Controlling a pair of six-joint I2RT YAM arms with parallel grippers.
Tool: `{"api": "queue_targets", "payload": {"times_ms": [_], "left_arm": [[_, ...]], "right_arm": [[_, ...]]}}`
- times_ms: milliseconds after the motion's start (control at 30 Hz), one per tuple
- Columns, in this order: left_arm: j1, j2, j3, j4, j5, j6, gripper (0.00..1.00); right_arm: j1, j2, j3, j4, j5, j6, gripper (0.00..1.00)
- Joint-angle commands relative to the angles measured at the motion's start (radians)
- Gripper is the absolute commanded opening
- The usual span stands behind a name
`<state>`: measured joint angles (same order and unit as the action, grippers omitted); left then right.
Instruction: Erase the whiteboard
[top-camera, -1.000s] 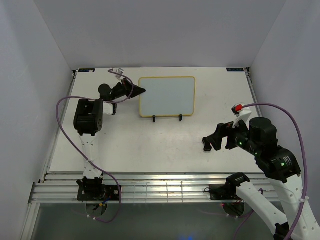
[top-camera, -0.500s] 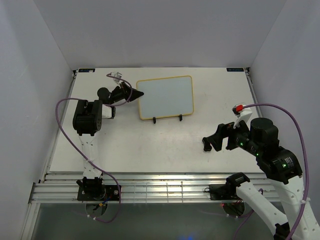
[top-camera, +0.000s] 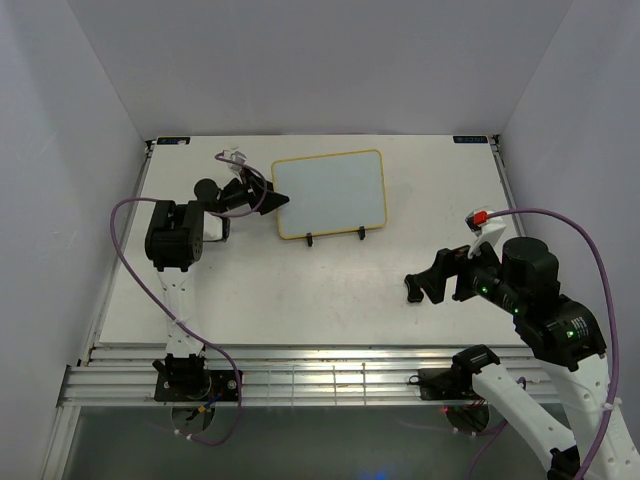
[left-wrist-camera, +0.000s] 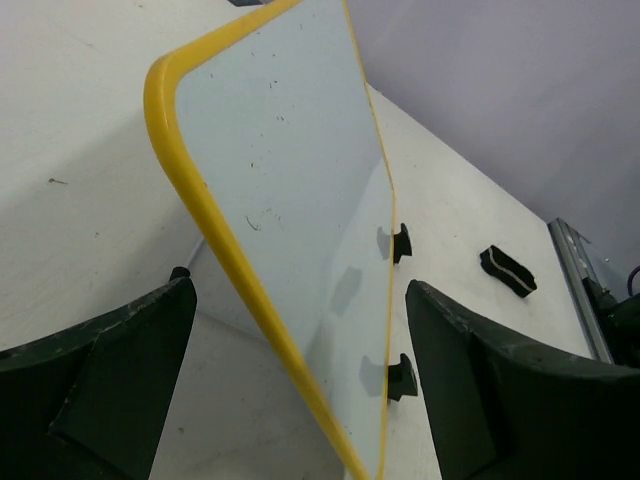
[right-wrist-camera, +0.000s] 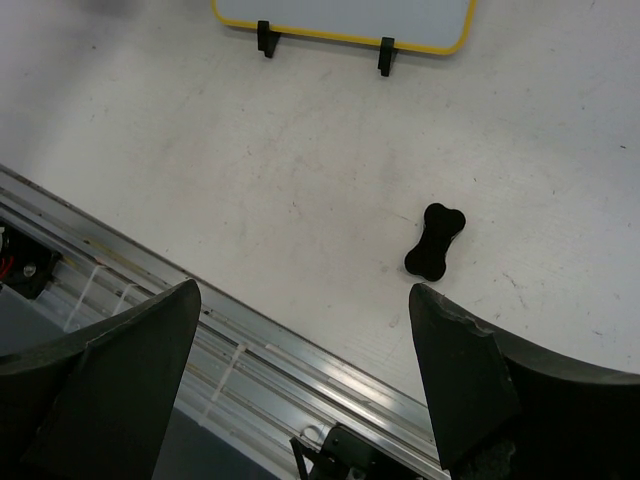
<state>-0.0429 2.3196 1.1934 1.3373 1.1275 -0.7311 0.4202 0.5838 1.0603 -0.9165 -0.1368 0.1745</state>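
The whiteboard (top-camera: 332, 190) leans on a black wire stand (top-camera: 309, 238) at the back middle of the table. Its frame is yellow and its white face (left-wrist-camera: 290, 170) shows only faint specks. My left gripper (top-camera: 272, 195) is open at the board's left edge. In the left wrist view that yellow edge (left-wrist-camera: 230, 270) runs between the spread jaws of the left gripper (left-wrist-camera: 300, 288), with no contact visible. A black bone-shaped eraser (right-wrist-camera: 436, 240) lies on the table ahead of my right gripper (right-wrist-camera: 305, 292), which hangs open and empty at the right (top-camera: 425, 280).
An aluminium rail (top-camera: 320, 375) runs along the table's near edge. White enclosure walls stand on three sides. Purple cables (top-camera: 125, 260) loop off both arms. The stand's feet (right-wrist-camera: 266, 40) stick out in front of the board.
My left gripper was shut at the board's left edge and now stands open. The board has shifted and turned slightly to the left. The right arm has not moved.
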Motion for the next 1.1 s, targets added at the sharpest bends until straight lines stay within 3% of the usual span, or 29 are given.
{"api": "queue_targets", "payload": {"times_ms": [0,167,367,500,600,633,733,767,800,867,1000,1067], "left_arm": [[0.001,-0.035,-0.008,0.321,0.028,0.025,0.98],[0.005,-0.066,-0.027,0.321,0.015,0.021,0.98],[0.081,-0.161,-0.133,0.3,-0.139,0.006,0.98],[0.149,-0.21,-0.219,0.292,-0.21,-0.07,0.98],[0.169,-0.326,-0.31,0.225,-0.32,-0.041,0.98],[0.172,-0.371,-0.355,0.17,-0.357,-0.021,0.98],[0.147,-0.567,-0.339,-0.287,-0.526,0.119,0.98],[0.132,-0.615,-0.322,-0.549,-0.588,0.159,0.98],[0.117,-0.699,-0.301,-0.673,-0.701,0.191,0.98],[0.08,-0.787,-0.275,-0.899,-0.773,0.231,0.98],[0.003,-1.063,-0.311,-1.202,-0.998,0.297,0.98],[-0.002,-1.222,-0.324,-1.399,-1.002,0.334,0.98]], "right_arm": [[-0.001,-0.012,0.0,0.038,-0.015,-0.013,0.9],[-0.001,-0.013,-0.005,0.038,-0.011,-0.013,0.9],[-0.001,-0.013,-0.025,0.045,0.005,-0.013,0.9],[-0.001,-0.013,-0.037,0.07,0.091,0.013,0.9],[-0.001,0.007,-0.048,0.085,0.17,0.039,0.9],[-0.001,0.014,-0.051,0.088,0.181,0.045,0.9],[-0.001,0.034,-0.054,0.109,0.25,0.069,0.9],[-0.001,0.037,-0.056,0.111,0.281,0.071,0.9],[-0.001,0.042,-0.054,0.117,0.295,0.072,0.9],[-0.001,0.042,-0.048,0.116,0.359,0.072,0.9],[-0.001,0.03,-0.043,0.09,0.518,0.04,0.9],[-0.001,0.019,-0.034,0.07,0.548,0.014,0.9]]}}
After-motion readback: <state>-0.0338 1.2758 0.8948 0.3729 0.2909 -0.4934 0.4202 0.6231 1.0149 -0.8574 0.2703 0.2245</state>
